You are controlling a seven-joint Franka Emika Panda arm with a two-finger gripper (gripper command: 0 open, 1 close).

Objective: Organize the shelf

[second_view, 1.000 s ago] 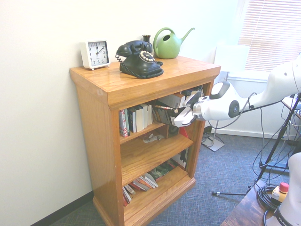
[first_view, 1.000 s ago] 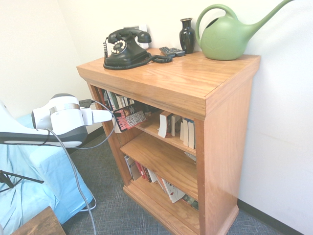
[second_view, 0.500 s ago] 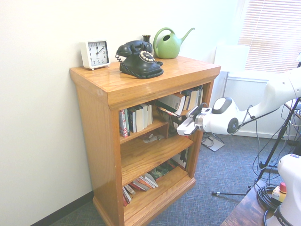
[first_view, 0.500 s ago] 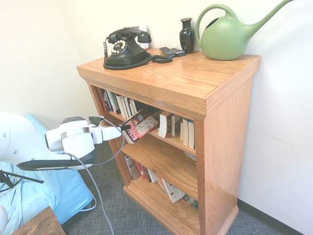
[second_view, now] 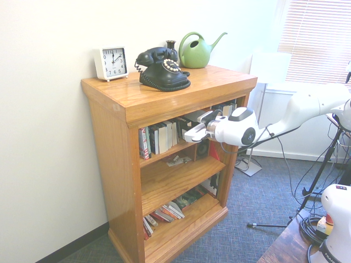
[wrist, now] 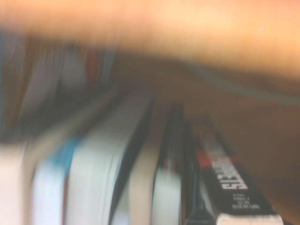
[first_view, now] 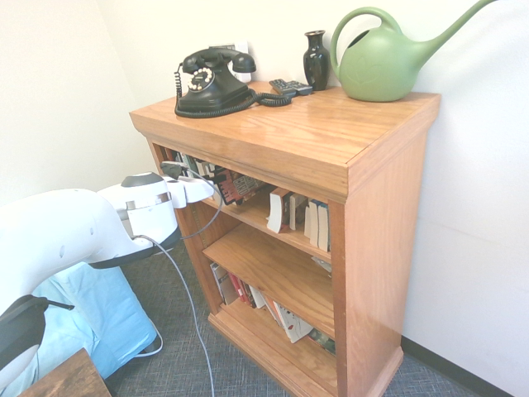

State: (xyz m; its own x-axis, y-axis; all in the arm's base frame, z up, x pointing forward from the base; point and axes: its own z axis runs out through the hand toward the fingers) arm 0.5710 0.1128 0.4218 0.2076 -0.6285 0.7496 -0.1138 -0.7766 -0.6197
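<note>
At the top tier of the shelf [first_view: 355, 157], against the wall, the end effector [first_view: 216, 189], clamped on a book [first_view: 240, 185], has carried it inward among the standing books [second_view: 159, 138]; insertion appears nearly complete.

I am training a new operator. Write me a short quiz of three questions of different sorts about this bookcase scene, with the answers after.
1. True or false: the gripper is shut on a book at the top tier of the shelf.
2. Multiple choice: which thing stands nearest the wall corner end of the top, beside the telephone, in the second exterior view? A) the watering can B) the clock C) the vase
3. Fill in: the middle tier is mostly bare, while books lie slanted on the ______ tier.

Key: 1 true; 2 B; 3 bottom
</note>
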